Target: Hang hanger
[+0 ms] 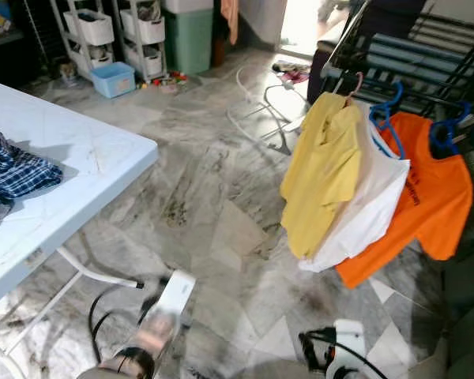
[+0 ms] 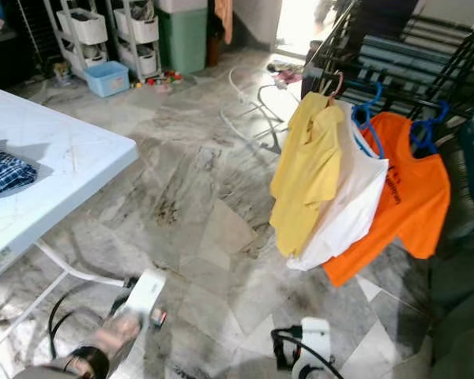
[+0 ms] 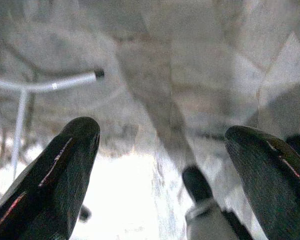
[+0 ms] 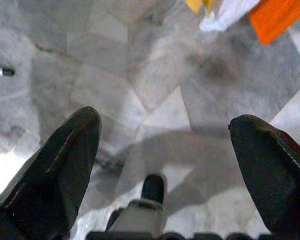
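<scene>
While both grippers' jaws hang apart over marble floor [image 1: 213,213], the blue bin [image 1: 113,79] seems empty.

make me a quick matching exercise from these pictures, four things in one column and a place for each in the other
Things:
1. yellow shirt
2. orange shirt
3. plaid cloth
4. blue tub

Places:
A. on the white table
B. on the floor by the white shelves
C. front garment on the drying rack
D. rearmost of the three hung garments

Pairs: 1-C, 2-D, 3-A, 4-B
</scene>
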Available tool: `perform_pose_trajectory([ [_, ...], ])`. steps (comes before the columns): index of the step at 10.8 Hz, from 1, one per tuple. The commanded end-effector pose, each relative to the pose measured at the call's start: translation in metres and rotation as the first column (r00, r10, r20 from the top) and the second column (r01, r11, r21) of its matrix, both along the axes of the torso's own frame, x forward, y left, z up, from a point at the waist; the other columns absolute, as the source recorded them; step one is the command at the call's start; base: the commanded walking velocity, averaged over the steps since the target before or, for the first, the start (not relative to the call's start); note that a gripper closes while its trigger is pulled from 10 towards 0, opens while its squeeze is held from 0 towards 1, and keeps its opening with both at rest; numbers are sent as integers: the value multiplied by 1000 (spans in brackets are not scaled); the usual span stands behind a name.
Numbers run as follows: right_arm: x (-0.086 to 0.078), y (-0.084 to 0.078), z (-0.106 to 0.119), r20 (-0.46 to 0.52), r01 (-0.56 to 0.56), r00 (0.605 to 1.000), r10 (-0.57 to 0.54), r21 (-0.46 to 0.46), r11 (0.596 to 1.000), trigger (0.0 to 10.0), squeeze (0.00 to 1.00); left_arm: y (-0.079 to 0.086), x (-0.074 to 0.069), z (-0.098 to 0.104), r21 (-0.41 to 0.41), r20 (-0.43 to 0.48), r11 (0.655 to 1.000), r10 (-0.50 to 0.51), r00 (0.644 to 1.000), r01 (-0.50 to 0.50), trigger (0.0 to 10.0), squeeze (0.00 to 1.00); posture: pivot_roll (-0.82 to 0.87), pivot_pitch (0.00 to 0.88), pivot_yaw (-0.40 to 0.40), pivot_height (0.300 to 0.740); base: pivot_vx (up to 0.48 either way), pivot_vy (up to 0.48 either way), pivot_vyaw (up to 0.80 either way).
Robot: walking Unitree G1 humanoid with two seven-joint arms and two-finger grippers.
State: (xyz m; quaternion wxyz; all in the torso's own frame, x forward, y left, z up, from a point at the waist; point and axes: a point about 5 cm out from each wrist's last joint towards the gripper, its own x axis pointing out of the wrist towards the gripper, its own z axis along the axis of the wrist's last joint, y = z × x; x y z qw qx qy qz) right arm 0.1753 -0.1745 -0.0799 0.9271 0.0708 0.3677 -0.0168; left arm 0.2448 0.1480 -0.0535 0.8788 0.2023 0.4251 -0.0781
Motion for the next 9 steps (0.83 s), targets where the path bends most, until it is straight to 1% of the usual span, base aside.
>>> perform_pose_trajectory([
  [1,-1,-9,-1,-22,80,997,-80,-1,997,10000,0,-2,0,0,-14,-18,1000,-12,1000,12,10000,0,52,0,-89,740,0,0,0],
  [2,-3,-12,-2,-33,104,994,-104,-5,995,10000,0,-2,-1,-1,-29,-42,1000,-7,999,5,10000,0,47,0,-80,740,0,0,0],
  [3,-6,-14,-4,-50,125,991,-125,-8,992,10000,0,0,-7,-5,-28,-123,999,-27,992,23,10000,0,39,0,-67,740,0,0,0],
  [4,-21,-22,-11,-104,172,979,-174,-22,985,10000,0,5,-15,-10,-5,-189,999,-52,981,52,10000,0,35,0,-57,740,0,0,0],
  [5,-31,-24,-14,-136,193,971,-195,-25,981,10000,0,9,-15,-10,-11,-184,999,-32,982,31,10000,0,39,0,-55,740,0,0,0],
  [6,-40,-25,-18,-165,202,965,-203,-25,979,10000,0,15,-15,-9,11,-168,1000,-25,985,28,10000,0,40,0,-56,740,0,0,0],
  [7,-48,-29,-20,-190,220,956,-222,-35,975,10000,0,24,-9,-5,14,-108,999,52,993,-51,10000,0,48,0,-58,740,0,0,0],
  [8,-41,-42,-16,-162,266,949,-269,-41,963,10000,0,16,3,2,-34,-70,997,68,995,-71,10000,0,58,0,-63,740,0,0,0],
  [9,-19,-56,-5,-103,248,962,-253,-62,967,10000,0,8,14,10,-98,-14,991,95,995,-96,10000,0,65,0,-71,740,0,0,0],
])
